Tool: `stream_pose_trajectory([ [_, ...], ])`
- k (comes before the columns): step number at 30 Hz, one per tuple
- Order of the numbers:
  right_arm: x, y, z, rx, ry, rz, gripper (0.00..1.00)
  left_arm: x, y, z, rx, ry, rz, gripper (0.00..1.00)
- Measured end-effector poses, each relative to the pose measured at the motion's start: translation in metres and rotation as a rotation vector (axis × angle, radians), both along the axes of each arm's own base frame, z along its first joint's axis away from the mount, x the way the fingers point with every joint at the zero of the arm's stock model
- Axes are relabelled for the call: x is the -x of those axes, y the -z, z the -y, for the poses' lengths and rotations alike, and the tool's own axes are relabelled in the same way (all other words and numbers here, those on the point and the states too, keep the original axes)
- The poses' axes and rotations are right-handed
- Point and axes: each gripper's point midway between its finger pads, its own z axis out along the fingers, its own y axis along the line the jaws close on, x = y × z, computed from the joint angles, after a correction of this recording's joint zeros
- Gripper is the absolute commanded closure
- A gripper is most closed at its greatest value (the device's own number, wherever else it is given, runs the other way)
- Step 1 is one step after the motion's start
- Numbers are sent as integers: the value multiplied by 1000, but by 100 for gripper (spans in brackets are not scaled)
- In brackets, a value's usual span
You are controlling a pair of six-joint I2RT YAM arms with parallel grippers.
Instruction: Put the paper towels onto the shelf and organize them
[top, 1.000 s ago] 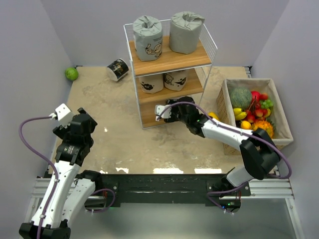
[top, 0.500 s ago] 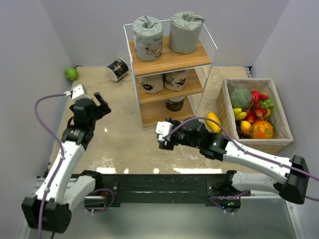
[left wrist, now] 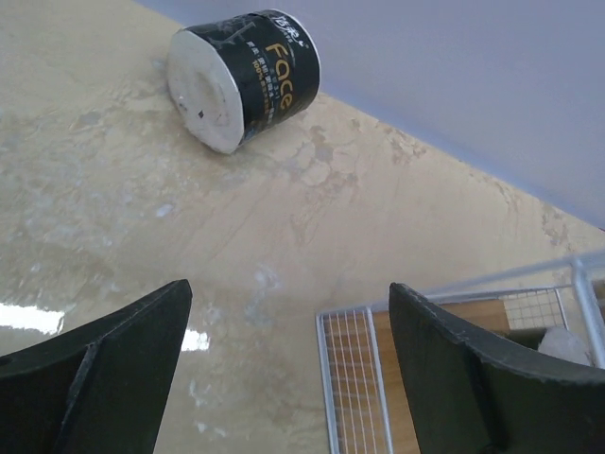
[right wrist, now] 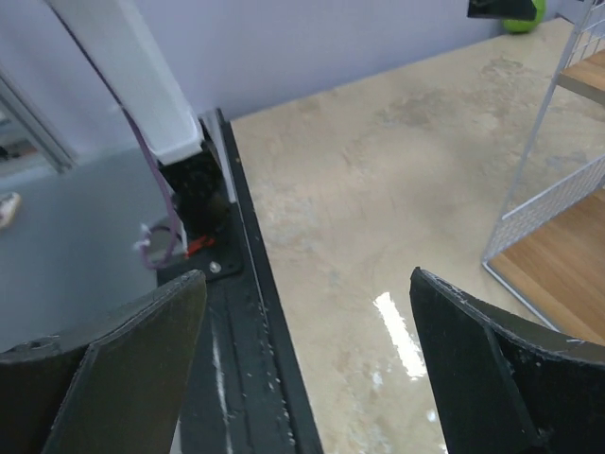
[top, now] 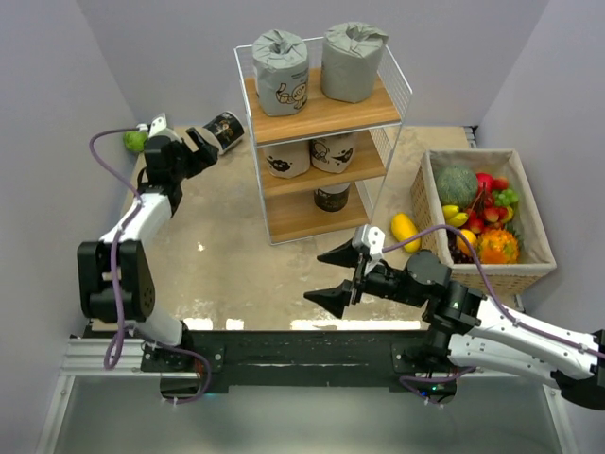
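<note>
The shelf (top: 321, 113) stands at the back middle. Two grey paper towels (top: 280, 71) (top: 352, 61) stand on its top board, two beige printed ones (top: 286, 158) (top: 333, 149) on the middle board, and a black one (top: 332, 197) on the bottom board. Another black roll with gold print (top: 225, 130) (left wrist: 244, 78) lies on its side on the table left of the shelf. My left gripper (top: 200, 151) (left wrist: 291, 288) is open just short of it, holding nothing. My right gripper (top: 317, 277) (right wrist: 307, 279) is open and empty over the front of the table.
A green round fruit (top: 135, 140) (right wrist: 520, 19) lies at the back left corner. A woven basket (top: 430, 203) of fruit stands right of the shelf, with a yellow fruit (top: 404, 230) beside it. The shelf's wire corner (left wrist: 350, 378) (right wrist: 529, 213) is close to my left gripper.
My right gripper has pulled back from the shelf's bottom board to the table front and opened wide, leaving the black roll there. My left arm has swung up to the lying black roll.
</note>
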Motion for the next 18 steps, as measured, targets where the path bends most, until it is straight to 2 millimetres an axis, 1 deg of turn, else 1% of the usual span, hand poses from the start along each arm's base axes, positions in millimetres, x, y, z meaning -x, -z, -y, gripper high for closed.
stream_pose_trajectory([
  [1,0,-6,0,-19,6,-17,1,-11,6,-1,6,9,-3,10],
  [2,-1,-11,0,-32,17,-33,1,-23,11,-1,12,15,-5,10],
  [4,-4,-19,1,-50,40,-57,1,-41,20,-1,17,24,-2,10],
  [7,-9,-28,4,-76,88,-99,1,-69,27,-1,17,33,14,9],
  [10,-12,-30,6,-92,113,-135,1,-97,32,-4,11,32,45,9],
  [12,-14,-30,6,-98,126,-151,1,-114,40,-6,12,32,58,9],
  [16,-21,-29,9,-104,175,-160,1,-147,71,-11,23,39,58,9],
  [18,-26,-27,9,-95,197,-159,1,-158,86,-13,29,41,48,9],
])
